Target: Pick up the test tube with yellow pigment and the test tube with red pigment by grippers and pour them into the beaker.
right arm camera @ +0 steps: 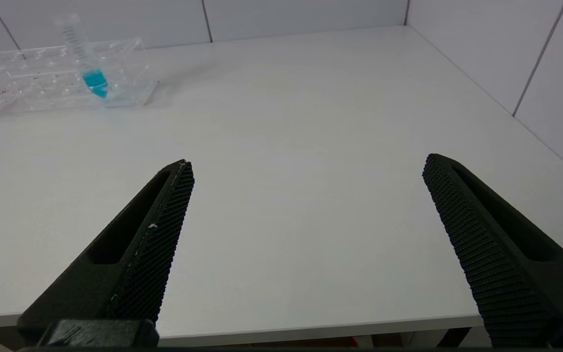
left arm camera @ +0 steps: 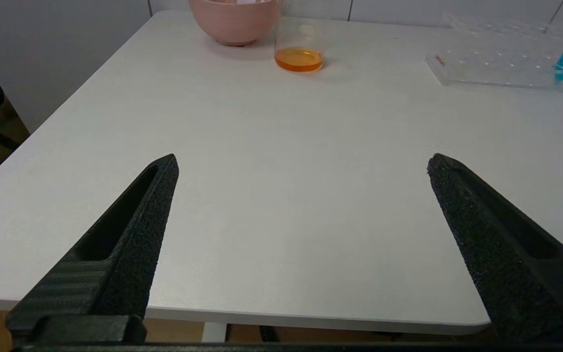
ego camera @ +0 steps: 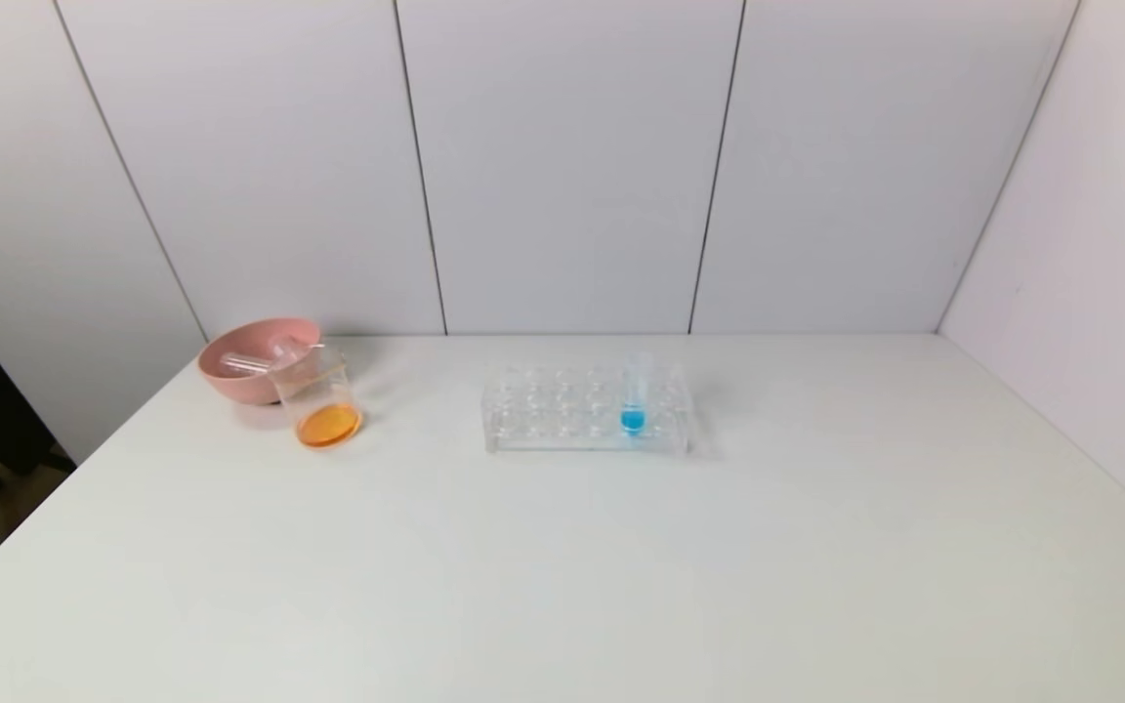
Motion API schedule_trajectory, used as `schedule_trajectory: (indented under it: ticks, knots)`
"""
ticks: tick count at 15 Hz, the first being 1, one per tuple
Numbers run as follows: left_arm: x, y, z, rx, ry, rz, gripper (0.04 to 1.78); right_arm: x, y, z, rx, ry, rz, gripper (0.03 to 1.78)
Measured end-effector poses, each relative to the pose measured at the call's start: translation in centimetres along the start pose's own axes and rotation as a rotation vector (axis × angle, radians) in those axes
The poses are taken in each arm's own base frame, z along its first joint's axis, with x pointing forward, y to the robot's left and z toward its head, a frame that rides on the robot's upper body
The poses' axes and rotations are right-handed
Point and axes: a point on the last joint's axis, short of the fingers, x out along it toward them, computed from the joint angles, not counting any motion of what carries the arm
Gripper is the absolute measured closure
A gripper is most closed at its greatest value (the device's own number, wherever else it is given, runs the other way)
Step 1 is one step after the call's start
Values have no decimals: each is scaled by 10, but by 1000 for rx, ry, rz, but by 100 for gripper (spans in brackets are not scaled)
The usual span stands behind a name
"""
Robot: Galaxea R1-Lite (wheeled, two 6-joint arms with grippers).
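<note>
L gripper (left arm camera: 301,166): I'm holding it spread wide, nothing in it, hanging at the near table edge, off to the left.
R gripper (right arm camera: 308,164): same deal, I'm keeping it wide and empty at the near edge, right side.
Beaker (ego camera: 320,400): sitting far-left, upright, orange liquid in the bottom. It's lying ahead of my L gripper and well apart from it, so L arm is way nearer imo.
Pink bowl (ego camera: 252,359): touching or just behind the beaker, can't tell which. I'm seeing clear tubes lying in it on their sides, looks like 2, no colour in them.
Rack (ego camera: 586,408): mid-table, closer to my R side.
Count: 1 beaker, 1 bowl, 1 rack, 1 blue tube (ego camera: 633,398) standing upright in the rack.
Yellow/red tubes: I'm not spotting any filled ones. Judging by the orange mix, both pours look done tbh.
</note>
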Motion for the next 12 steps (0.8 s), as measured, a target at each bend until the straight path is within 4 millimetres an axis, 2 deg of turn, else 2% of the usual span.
schedule_trajectory:
  ticks: [12]
  knots:
    - [0,0,0,0,0,0,4,0,0,0,1,0,0,10]
